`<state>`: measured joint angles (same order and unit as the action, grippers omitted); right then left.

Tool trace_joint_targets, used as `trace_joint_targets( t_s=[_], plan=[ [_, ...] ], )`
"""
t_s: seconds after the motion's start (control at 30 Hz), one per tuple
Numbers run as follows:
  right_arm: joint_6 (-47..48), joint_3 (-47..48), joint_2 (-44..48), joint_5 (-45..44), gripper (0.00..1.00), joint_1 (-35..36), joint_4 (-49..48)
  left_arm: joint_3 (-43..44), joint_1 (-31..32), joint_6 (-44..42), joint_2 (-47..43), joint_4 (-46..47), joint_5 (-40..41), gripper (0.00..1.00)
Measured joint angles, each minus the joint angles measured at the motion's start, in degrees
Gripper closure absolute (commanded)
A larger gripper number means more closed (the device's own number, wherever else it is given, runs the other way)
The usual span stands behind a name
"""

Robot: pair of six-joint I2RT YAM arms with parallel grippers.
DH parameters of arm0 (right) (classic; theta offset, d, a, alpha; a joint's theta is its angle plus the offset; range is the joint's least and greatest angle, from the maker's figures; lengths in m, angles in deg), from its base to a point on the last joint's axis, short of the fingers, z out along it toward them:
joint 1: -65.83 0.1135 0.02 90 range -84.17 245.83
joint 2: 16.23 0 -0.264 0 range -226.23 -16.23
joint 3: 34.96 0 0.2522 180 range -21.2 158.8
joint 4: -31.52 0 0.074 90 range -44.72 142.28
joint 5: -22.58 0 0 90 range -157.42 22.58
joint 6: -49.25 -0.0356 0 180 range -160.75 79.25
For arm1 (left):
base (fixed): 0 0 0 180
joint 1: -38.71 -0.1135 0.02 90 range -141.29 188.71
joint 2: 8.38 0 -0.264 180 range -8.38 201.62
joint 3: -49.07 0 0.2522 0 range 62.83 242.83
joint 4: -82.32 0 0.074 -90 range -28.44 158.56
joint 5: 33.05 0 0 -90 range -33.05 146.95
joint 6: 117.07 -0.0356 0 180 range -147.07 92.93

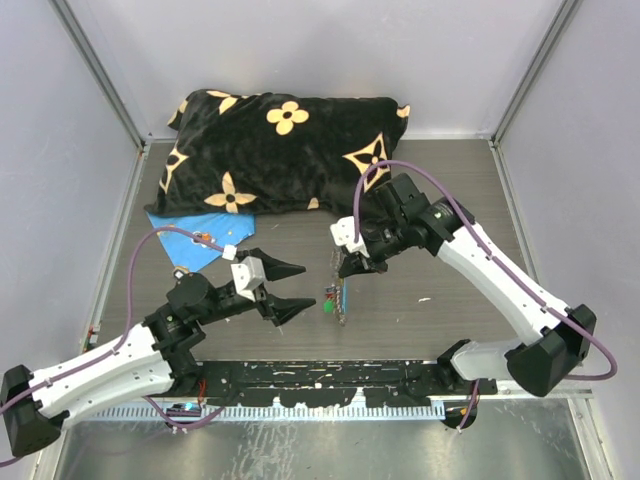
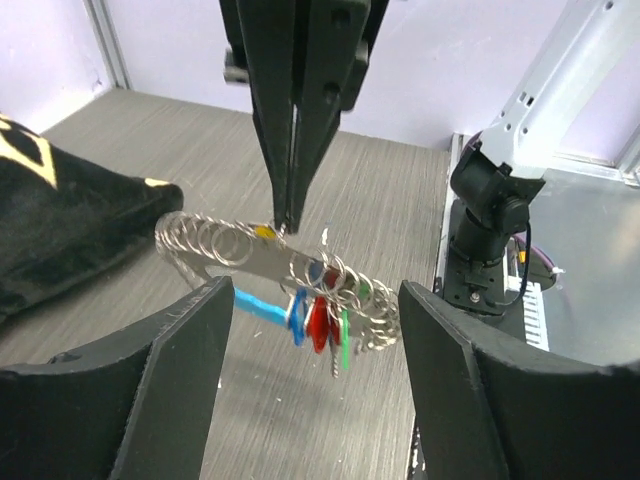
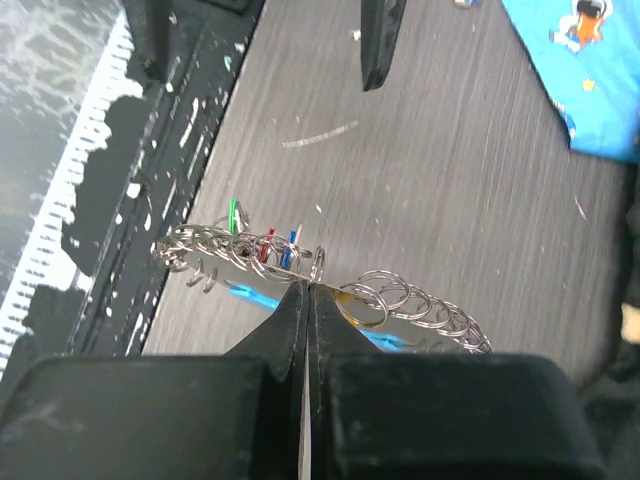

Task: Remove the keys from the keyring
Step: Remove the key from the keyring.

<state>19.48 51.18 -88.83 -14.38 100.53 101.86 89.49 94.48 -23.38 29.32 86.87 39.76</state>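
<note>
my right end effector [image 2: 287,222] was pressed together from above on the grey, chain-like metal keyring with one light-blue curved section [image 2: 225,243]. it pinched the ring about midway along, on the flat strip between the coils. the ring looked to hang well above the grey wood-grain counter [image 1: 440,320], roughly level, out in the middle between my two arms. the bunch of tiny keys with red, blue and green heads [image 2: 320,325] dangled under the end of the ring that pointed toward the counter's near edge.

my left end effector [image 1: 300,287] was spread wide, with both fingertips still short of that keyed end, and as far as i could tell neither touched it.

to do this step well, i judged the left should close on one key head only. the green or the blue at the outside of the bunch looked easier than the red in the middle. the heads were much smaller than my fingers, so a careless close would likely trap coils too. the right pinch needed to stay firm so the ring would not twist as i pulled. i could not see where the ring opened, so the key would have to be worked along the wire, not yanked.
</note>
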Motion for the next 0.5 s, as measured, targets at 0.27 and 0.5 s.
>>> trace_joint_targets(
  t_s=[0.27,0.5],
  plan=[
    [1.7,14.8,-9.6,-13.3,0.99,3.7,14.9,-1.6,0.0,0.2,11.1,9.9,1.8,0.35],
    [-0.9,19.7,-13.7,-17.9,0.99,5.3,21.4,-1.9,0.0,-1.5,18.8,20.0,1.8,0.50]
  ],
)
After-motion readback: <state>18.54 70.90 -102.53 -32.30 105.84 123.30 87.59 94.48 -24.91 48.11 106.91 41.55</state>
